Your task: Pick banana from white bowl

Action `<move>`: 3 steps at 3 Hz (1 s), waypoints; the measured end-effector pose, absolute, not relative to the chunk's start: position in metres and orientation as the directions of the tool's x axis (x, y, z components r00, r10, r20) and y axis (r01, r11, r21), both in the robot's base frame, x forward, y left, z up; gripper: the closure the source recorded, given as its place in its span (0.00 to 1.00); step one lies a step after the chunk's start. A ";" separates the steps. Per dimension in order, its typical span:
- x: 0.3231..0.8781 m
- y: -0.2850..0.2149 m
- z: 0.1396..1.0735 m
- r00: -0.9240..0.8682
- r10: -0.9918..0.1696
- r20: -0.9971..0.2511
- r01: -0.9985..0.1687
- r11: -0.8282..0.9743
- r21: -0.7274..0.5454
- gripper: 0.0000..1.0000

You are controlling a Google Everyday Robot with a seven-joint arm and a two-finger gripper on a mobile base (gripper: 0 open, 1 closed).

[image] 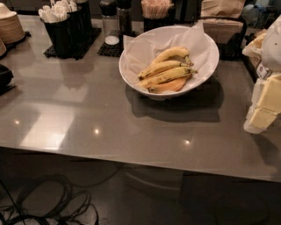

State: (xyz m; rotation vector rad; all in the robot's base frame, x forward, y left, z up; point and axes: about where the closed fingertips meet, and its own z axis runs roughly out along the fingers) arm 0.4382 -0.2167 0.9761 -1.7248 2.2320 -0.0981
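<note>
The white bowl (210, 66) stands at the back middle of the grey table, lined with crumpled white paper (145, 48). Several yellow bananas (167, 72) lie in it, side by side, stems pointing right. My gripper (264, 107) is at the right edge of the view, white with pale yellow parts. It hangs over the table to the right of the bowl and a little nearer, well apart from the bowl and the bananas. Most of the arm is out of view.
Stacked tan plates (9, 26) sit at the back left. Black holders with white utensils (59, 28), shakers (109, 19), a stirrer holder (156, 11) and brown paper bags (219, 19) line the back. Cables (44, 204) lie on the floor below the table's front edge.
</note>
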 end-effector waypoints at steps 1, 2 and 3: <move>0.444 -0.214 0.978 -0.218 -0.953 -0.211 -0.930 0.268 -0.251 0.00; 0.472 -0.206 0.985 -0.185 -0.955 -0.231 -0.937 0.242 -0.251 0.00; 0.525 -0.179 0.985 -0.121 -0.952 -0.280 -0.959 0.185 -0.217 0.00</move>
